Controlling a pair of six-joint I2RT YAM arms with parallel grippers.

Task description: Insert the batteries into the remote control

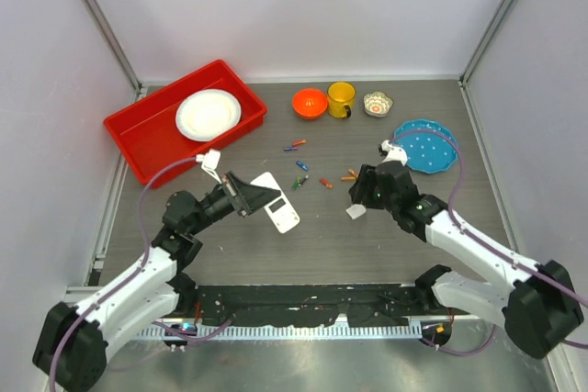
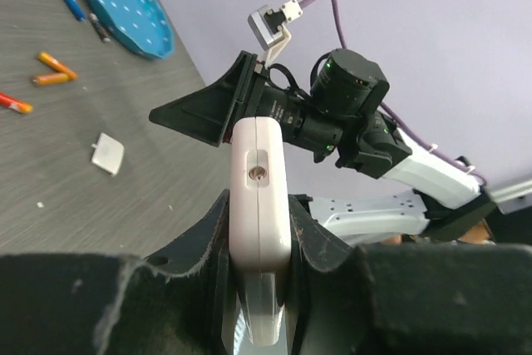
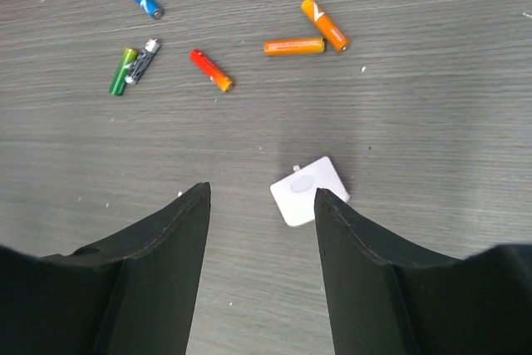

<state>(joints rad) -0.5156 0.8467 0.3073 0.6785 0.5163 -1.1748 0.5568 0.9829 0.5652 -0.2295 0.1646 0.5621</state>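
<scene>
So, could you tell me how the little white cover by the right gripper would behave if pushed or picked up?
The white cover is thin and lies flat on the table, so it would probably slide, not roll. It looks like rigid plastic, likely light. Jaws may struggle to catch its low edges.

Bright, even light, soft shadows; near fingers [image 3: 150, 272] seem slightly blurred

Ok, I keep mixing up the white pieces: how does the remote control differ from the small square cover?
The remote control is a long rectangle; the cover is a much smaller square. The remote control is clamped in the left gripper; the cover lies loose on the table near the open right gripper. Both are white.
</scene>
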